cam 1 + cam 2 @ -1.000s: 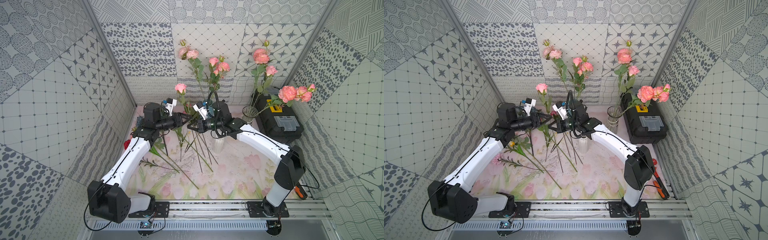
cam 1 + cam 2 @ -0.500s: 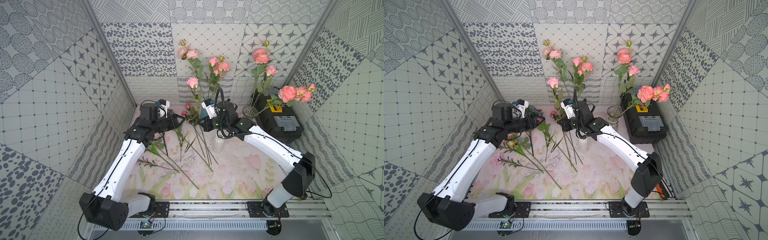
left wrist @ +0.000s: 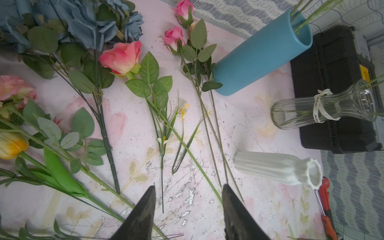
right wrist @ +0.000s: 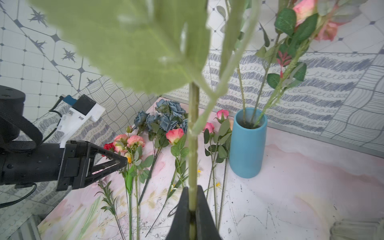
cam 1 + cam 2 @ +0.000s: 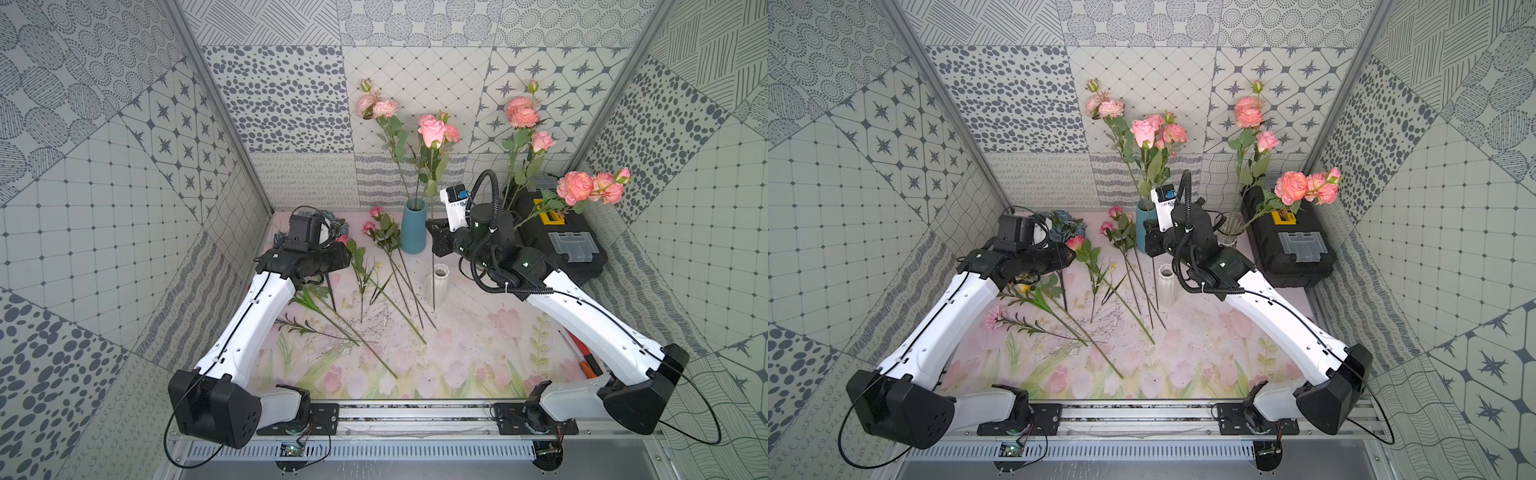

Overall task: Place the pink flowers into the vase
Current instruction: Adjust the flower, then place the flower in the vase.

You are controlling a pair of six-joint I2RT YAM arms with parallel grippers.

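Rose (image 5: 430, 129) with pink ruffled bloom, broad leaves and long green stem stands upright, clamped mid-stem in the right gripper (image 4: 192, 193). Blue vase (image 5: 412, 230), already holding pink stems, stands just at its nine o'clock, white vase (image 5: 437, 284) at six. Left gripper (image 3: 188, 207), spread and empty, hovers over the floral mat (image 3: 259, 207) near loose pink roses (image 3: 122, 57).

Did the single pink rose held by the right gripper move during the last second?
Yes. In a top view the long-stemmed pink rose, clamped in the right gripper, has shifted sideways toward the black plastic toolbox and sits higher in the picture.
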